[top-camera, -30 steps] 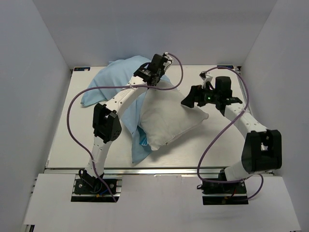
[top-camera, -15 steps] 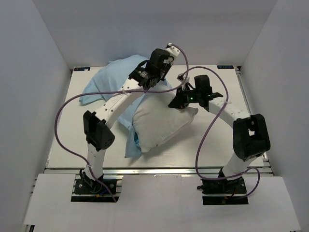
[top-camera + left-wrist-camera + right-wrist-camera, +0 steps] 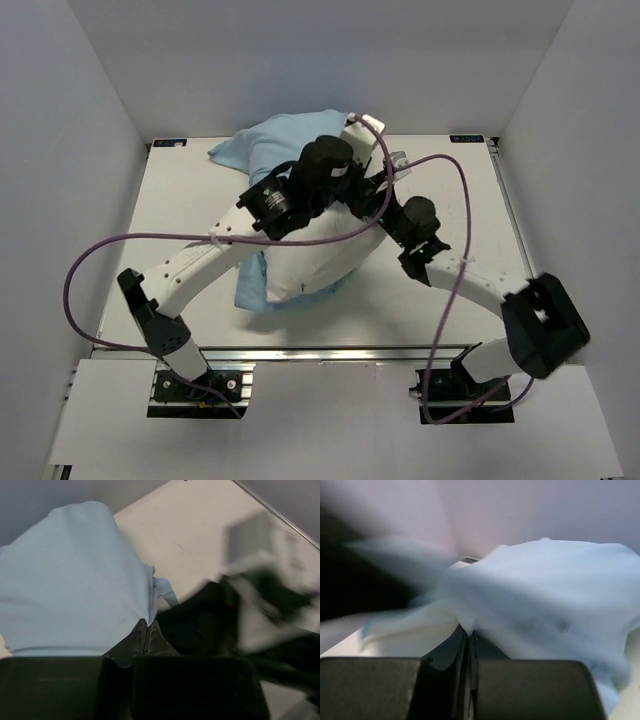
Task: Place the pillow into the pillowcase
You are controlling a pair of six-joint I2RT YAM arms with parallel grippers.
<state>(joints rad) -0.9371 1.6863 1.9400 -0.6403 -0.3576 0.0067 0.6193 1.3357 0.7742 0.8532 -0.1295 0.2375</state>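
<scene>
Our left gripper (image 3: 146,626) is pinched closed on a light-blue fold of the pillowcase (image 3: 70,580). Our right gripper (image 3: 467,630) is clamped on pale cloth too, seemingly the same case, though blur obscures it. The case is mostly behind and beneath the pillow (image 3: 310,268), held up by our grippers. We judge the cloth thin, limp and slippery, best held at the hem.

Plain light-blue pillowcase (image 3: 275,142), white pillow (image 3: 310,265), cream table (image 3: 170,190), pale grey walls (image 3: 300,60).
</scene>
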